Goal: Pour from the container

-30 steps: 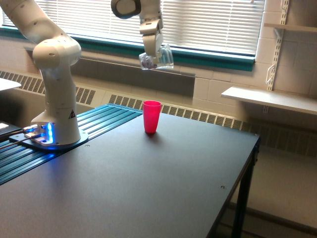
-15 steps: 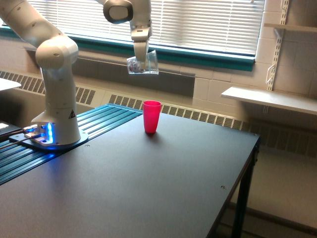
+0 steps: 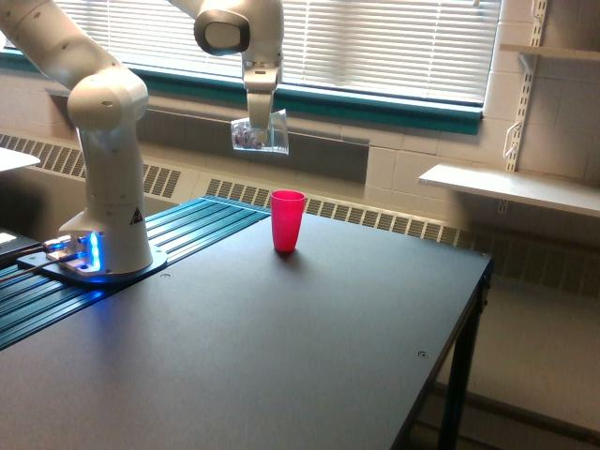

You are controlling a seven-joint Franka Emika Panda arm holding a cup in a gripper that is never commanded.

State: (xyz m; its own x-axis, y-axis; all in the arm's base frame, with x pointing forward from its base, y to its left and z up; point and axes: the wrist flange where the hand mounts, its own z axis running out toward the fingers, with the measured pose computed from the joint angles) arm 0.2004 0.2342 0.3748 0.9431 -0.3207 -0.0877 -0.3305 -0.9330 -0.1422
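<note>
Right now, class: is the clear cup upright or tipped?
Tipped: the clear cup lies sideways in the fingers, dark bits at its left end.

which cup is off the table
The clear cup, held in the gripper above the table. The pink cup stands upright on it.

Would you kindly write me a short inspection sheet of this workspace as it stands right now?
Surface: dark rectangular table top, with a ribbed teal section at the exterior view's left.
Job's things: small clear see-through cup with dark bits inside, held in the air, up and to the exterior view's left of the opaque bright pink plastic cup, which stands upright on the table.
Clutter: nothing seen.
Grippers: gripper shut on the clear cup.
Cables: dark lead at the white arm base.
Surroundings: window blinds, wall shelves.
</note>
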